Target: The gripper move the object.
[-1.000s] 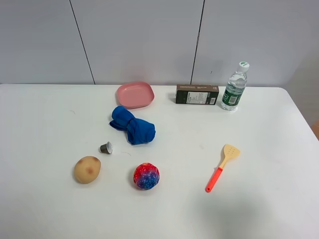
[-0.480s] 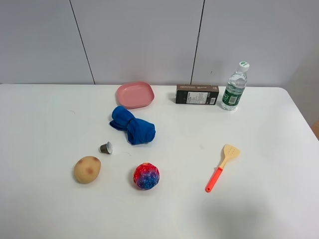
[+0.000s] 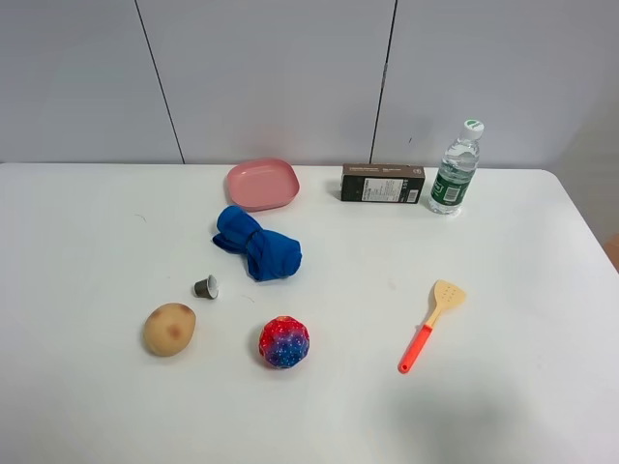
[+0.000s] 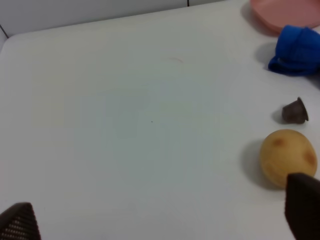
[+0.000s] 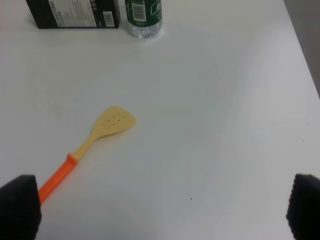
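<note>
No arm shows in the exterior high view. On the white table [image 3: 97,222] lie a tan potato [image 3: 170,329], a small dark capsule [image 3: 206,286], a crumpled blue cloth [image 3: 256,244], a red-and-blue speckled ball [image 3: 284,341] and a spatula [image 3: 431,324] with a beige blade and orange handle. My left gripper [image 4: 160,215] is open and empty, above the table beside the potato [image 4: 288,157] and capsule [image 4: 295,111]. My right gripper [image 5: 161,207] is open and empty, above the table near the spatula [image 5: 90,145].
A pink plate [image 3: 262,184], a dark carton [image 3: 383,183] and a water bottle [image 3: 456,168] stand along the back of the table. The carton [image 5: 75,12] and bottle [image 5: 143,15] also show in the right wrist view. The table's right edge [image 5: 305,50] is near.
</note>
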### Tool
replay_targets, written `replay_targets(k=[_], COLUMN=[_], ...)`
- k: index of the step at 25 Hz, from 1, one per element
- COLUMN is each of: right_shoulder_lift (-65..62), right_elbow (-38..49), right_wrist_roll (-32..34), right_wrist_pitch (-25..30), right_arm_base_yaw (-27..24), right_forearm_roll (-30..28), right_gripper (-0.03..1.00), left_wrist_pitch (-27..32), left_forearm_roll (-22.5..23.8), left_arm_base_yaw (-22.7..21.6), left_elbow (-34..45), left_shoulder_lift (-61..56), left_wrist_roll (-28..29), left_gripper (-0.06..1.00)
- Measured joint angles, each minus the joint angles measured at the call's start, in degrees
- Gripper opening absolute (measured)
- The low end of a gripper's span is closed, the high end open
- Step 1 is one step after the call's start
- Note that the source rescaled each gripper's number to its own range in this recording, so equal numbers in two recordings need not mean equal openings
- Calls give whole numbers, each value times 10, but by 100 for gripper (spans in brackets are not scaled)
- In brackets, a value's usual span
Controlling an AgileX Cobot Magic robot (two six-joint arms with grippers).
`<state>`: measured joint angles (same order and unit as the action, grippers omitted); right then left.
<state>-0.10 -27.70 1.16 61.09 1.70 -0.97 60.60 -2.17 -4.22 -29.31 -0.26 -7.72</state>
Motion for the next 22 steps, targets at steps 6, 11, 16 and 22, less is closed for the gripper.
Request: replay_targets(k=[6,11,16,22], right_shoulder_lift=[0,0,0,0], right_elbow=[0,0,0,0], right_wrist_roll=[0,0,0,0], right_wrist_pitch=[0,0,0,0], right_arm_base_yaw=[0,0,0,0], right_forearm_roll=[-2,-2,-2,-2], right_gripper=[100,100,100,100], left_wrist_pitch=[0,0,0,0], left_forearm_roll=[0,0,0,0], left_arm_base_yaw=[0,0,0,0], left_elbow=[0,0,0,0], left_shoulder_lift=[0,0,0,0], left_wrist_roll=[0,0,0,0], left_gripper=[100,100,100,100])
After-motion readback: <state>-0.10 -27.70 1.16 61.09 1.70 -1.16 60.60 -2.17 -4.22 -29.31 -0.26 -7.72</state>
